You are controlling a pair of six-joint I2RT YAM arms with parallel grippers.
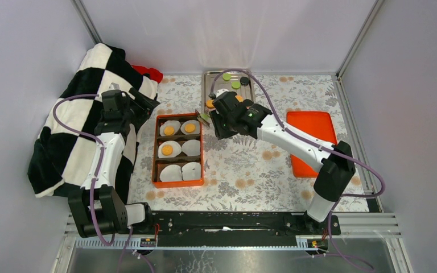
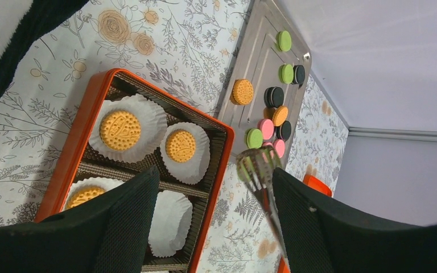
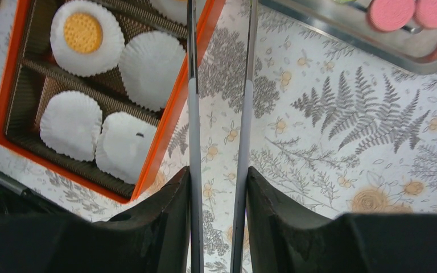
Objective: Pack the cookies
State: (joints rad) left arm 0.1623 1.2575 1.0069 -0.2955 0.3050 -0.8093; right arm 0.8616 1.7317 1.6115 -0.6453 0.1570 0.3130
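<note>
My right gripper (image 1: 216,118) is shut on metal tongs (image 3: 193,114), and its fingers (image 3: 165,216) press both tong arms. The tong tips (image 2: 260,164) pinch a green cookie (image 1: 205,118) above the right rim of the orange box (image 1: 177,184). The box holds six white liners; three hold orange cookies (image 1: 169,130). More cookies in green, black, pink and orange (image 2: 275,96) lie on the metal tray (image 1: 207,85) behind. My left gripper (image 1: 145,104) is open and empty, above the box's left side.
A black-and-white checked blanket (image 1: 85,114) is heaped at the left under my left arm, with a red thing (image 1: 148,72) behind it. An orange lid (image 1: 313,139) lies at the right. White walls and frame posts close in the table.
</note>
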